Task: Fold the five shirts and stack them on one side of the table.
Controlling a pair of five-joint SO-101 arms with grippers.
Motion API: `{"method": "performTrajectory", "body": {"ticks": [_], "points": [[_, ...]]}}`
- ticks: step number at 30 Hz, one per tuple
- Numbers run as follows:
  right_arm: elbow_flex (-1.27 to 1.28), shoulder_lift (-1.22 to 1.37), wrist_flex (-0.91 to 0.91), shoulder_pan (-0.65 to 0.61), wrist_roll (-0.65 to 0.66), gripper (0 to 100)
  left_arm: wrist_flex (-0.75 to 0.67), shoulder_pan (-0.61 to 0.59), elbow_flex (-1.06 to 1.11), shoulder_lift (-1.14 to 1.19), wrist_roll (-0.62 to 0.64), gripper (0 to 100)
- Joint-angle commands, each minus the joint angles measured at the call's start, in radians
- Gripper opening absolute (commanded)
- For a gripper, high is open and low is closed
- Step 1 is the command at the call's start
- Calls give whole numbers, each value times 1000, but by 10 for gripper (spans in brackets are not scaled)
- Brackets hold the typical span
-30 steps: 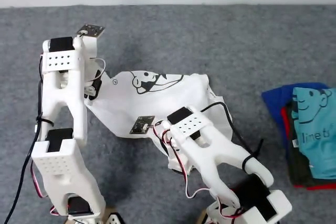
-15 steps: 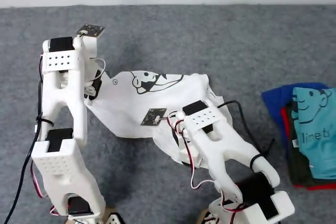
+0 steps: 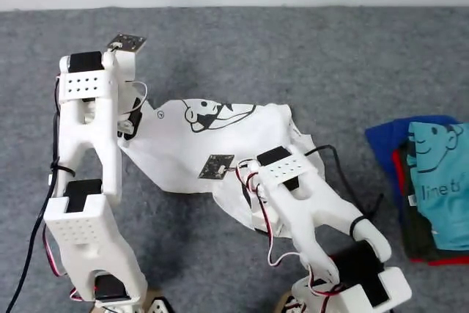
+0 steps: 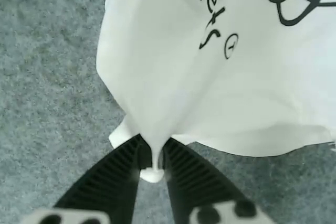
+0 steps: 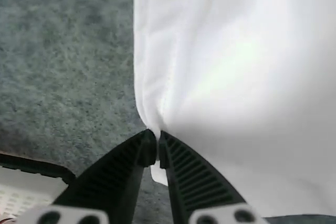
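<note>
From above, both arms' own bodies hide where they meet the white shirt (image 3: 220, 133), which lies crumpled near the middle of the grey table (image 3: 330, 56); the right arm (image 3: 308, 203) also covers the garment's near corner. The wrist views fill the gap. The left gripper (image 4: 153, 149) has its black ribbed fingers (image 4: 118, 171) pressed onto a narrow fold at the shirt's edge, a small tab of white cloth poking out between them, with the rest of the fabric spreading away over the table. The right gripper (image 5: 156, 142) likewise has its fingers (image 5: 126, 166) pinching a bunched white hem, the cloth rising from the tips in soft pleats. The shirt's upper side carries a black line drawing and a run of black lettering with a small circled mark beside it, partly cut off in the left wrist view. Well apart, at the table's right side, sits a stack of folded shirts (image 3: 429, 196), clipped by the frame edge: a teal shirt (image 3: 443, 181) with a printed face and lettering lies on top, above dark, red and blue layers whose details cannot be made out.
</note>
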Motion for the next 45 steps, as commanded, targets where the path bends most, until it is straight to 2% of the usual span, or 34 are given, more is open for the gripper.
{"method": "performTrajectory", "body": {"ticks": [1, 5, 10, 18, 28, 30, 33, 36, 38, 42, 45], "points": [[-120, -74, 1, 79, -31, 10, 20, -3, -4, -14, -8, 14], [-342, -173, 58, 176, -106, 10, 21, -2, -21, -41, -8, 14], [-654, -282, 156, 222, -186, 10, 21, 0, -25, -172, -8, 14], [-1071, -407, 280, 223, -261, 10, 21, -2, -22, -577, -6, 14], [-1583, -522, 427, 239, -265, 10, 23, -2, -19, -1056, -12, 14], [-1676, -532, 427, 312, -278, 10, 23, -2, -19, -1114, -12, 14], [-1797, -547, 420, 493, -299, 10, 23, -2, -19, -1185, -12, 14], [-1863, -568, 420, 628, -301, 10, 23, -2, -19, -1237, -12, 14], [-1855, -581, 441, 651, -298, 10, 23, -2, -19, -1257, -12, 14], [-1765, -575, 518, 641, -302, 10, 23, -2, 5, -1277, -12, 14], [-1614, -568, 538, 538, -296, 10, 23, -2, 65, -1277, -11, 14]]}}
